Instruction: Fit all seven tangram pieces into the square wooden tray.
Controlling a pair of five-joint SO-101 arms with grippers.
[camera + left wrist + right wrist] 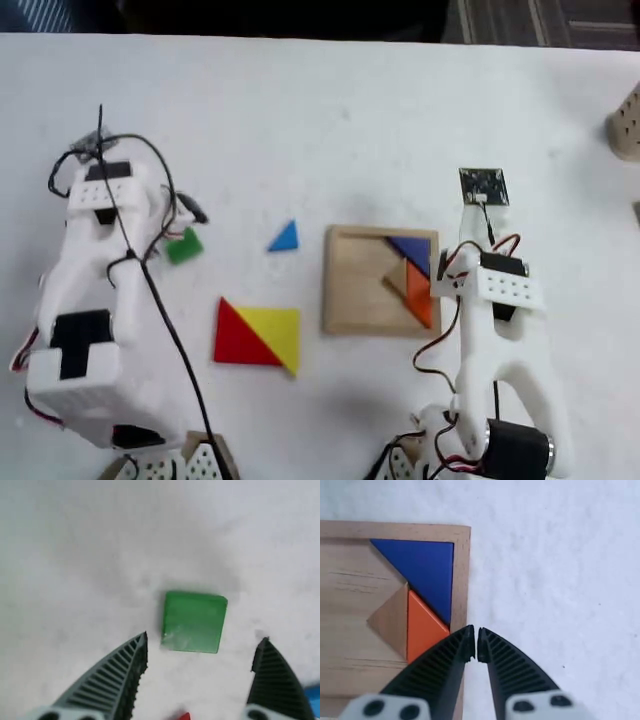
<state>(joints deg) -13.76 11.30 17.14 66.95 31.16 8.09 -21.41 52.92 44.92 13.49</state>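
1. White worktop (330, 120) carries all items; the two arms stand at its 6 o'clock edge in the high view.
2. Left arm (95, 300) occupies the 9 o'clock side of the worktop. The left tool (202, 640) is released, its jaws spread wide and pointing down at the worktop.
3. Right arm (500, 350) occupies the 4 o'clock area. The right tool (475, 632) is clenched on nothing, fingertips almost meeting, above the 3 o'clock rim of the tray.
4. Square wooden tray (355, 290) lies flat just right of worktop centre, most of its floor bare.
5. Red triangle (238, 335) and yellow triangle (278, 330) lie on the worktop at 8 o'clock from the tray, touching along their long edges.
6. Dark blue triangle (412, 248) sits in the tray's 1 o'clock corner, flush against the rim (462, 570).
7. Orange piece (420, 290) sits in the tray at 3 o'clock, touching the dark blue triangle; the right arm covers part of it.
8. Green square (184, 246) lies on the worktop well apart from the tray at 9 o'clock, just ahead of the left tool's fingertips (142, 645) and untouched by them.
9. Small light blue triangle (285, 238) lies between the green square and the tray, at 10 o'clock from the tray.
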